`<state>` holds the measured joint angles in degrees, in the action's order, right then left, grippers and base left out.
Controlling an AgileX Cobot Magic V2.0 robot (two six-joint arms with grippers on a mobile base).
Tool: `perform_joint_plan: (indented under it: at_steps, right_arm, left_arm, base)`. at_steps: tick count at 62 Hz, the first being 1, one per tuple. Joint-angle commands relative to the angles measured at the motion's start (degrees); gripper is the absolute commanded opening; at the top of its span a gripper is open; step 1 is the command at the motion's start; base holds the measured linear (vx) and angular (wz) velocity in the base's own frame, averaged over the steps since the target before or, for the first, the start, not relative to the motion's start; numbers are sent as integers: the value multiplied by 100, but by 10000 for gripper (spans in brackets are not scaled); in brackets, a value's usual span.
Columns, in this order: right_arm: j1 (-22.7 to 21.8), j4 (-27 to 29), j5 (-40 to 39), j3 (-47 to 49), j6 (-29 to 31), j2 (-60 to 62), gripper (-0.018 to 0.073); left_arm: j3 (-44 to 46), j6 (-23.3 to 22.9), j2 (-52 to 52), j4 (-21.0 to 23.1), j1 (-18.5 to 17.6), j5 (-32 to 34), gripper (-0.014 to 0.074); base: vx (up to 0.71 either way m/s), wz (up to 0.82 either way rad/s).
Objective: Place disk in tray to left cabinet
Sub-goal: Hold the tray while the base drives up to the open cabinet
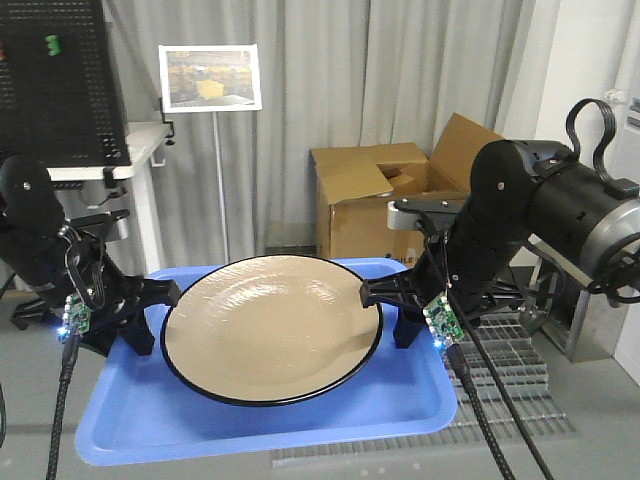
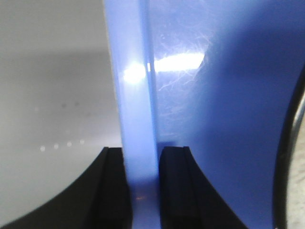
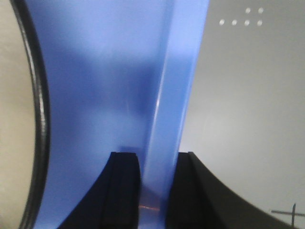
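Note:
The tan disk (image 1: 272, 328) with a thin black rim lies in the middle of the blue tray (image 1: 150, 415). Both arms hold the tray level in the air. My left gripper (image 1: 150, 318) is shut on the tray's left rim (image 2: 138, 119), one jaw on each side of it. My right gripper (image 1: 400, 312) is shut on the tray's right rim (image 3: 174, 100) the same way. The disk's black edge shows in the left wrist view (image 2: 290, 143) and in the right wrist view (image 3: 40, 114). The left cabinet is out of view.
An open cardboard box (image 1: 385, 205) stands behind the tray at the right. A white stand with a black perforated panel (image 1: 60, 80) is at the back left, a sign on a pole (image 1: 211, 78) beside it. Metal grating (image 1: 510, 370) lies on the floor at the right.

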<state>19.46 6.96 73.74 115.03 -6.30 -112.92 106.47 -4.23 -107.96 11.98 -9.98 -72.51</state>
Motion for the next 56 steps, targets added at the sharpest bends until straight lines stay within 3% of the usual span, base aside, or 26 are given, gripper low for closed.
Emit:
perform_joint_plan:
  at_steps: [1,27,56]
  right_arm:
    - [50,378,-48,219,54,393,-2]
    - [50,378,-42,219,54,393,-2]
    - [50,381,-43,219,54,393,-2]
  left_arm:
    - [214,20,344,513,-125,90,-1]
    - [214,20,344,501,-125,93,-1]
    - [214,20,344,498,-125,94,-1]
  base:
    - [63,-15]
    - [61,-29]
    - [51,-57]
